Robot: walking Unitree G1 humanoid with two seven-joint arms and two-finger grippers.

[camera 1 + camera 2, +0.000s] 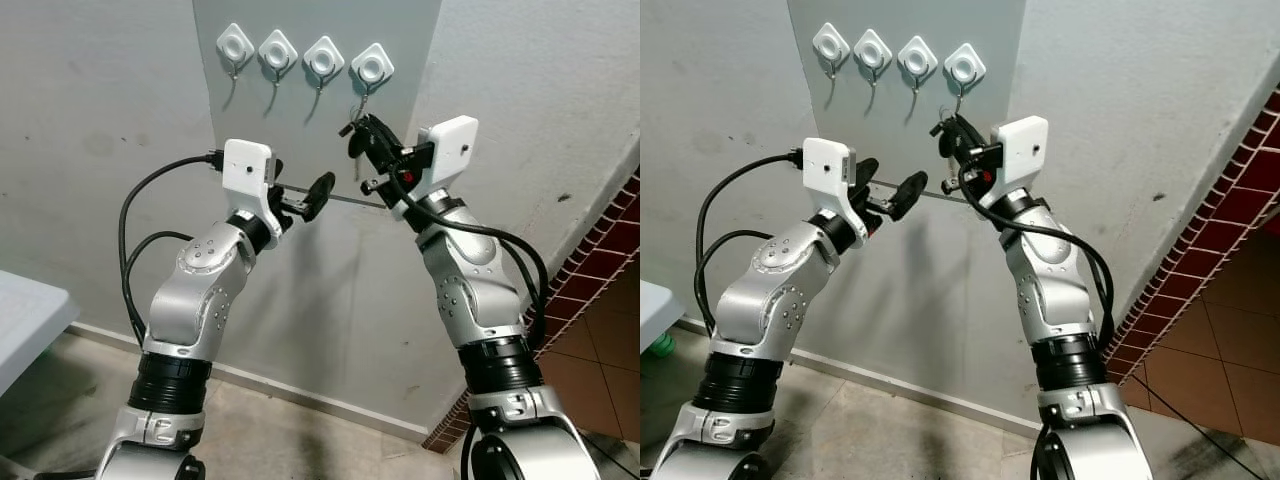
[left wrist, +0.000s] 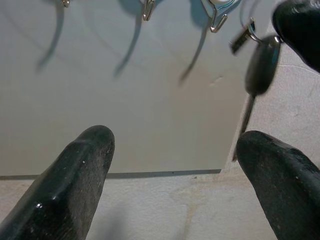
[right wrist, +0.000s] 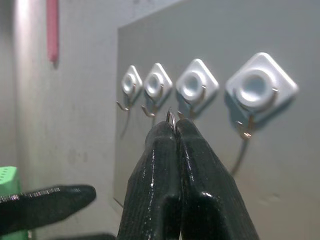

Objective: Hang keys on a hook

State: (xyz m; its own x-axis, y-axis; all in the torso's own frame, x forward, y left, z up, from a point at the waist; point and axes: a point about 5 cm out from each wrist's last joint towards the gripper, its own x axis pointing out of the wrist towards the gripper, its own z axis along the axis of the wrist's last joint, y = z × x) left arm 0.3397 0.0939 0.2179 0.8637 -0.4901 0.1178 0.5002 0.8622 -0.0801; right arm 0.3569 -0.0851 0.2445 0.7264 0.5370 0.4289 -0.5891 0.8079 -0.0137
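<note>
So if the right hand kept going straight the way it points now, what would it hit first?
Most likely the grey panel carrying the hooks. The right hand, shut on the key ring, aims between the two middle hooks; depth is unclear, so it could touch a hook first.

key ring (image 3: 171, 118): only a thin arc pokes out above the closed tips of the right gripper (image 3: 175, 131); the rest is hidden between the fingers.
keys (image 1: 356, 140): in the head view, hanging in view just below the right gripper's black fingertips at upper centre; number of keys cannot be told.
key blade (image 2: 243, 125): in the left wrist view, its lower end passes behind the left gripper's finger (image 2: 280, 175) at right.
hooks (image 2: 218, 20): cut off by the top edge in the left wrist view.
green object (image 3: 9, 181): cut off at the left edge, blurred, unidentifiable.
</note>
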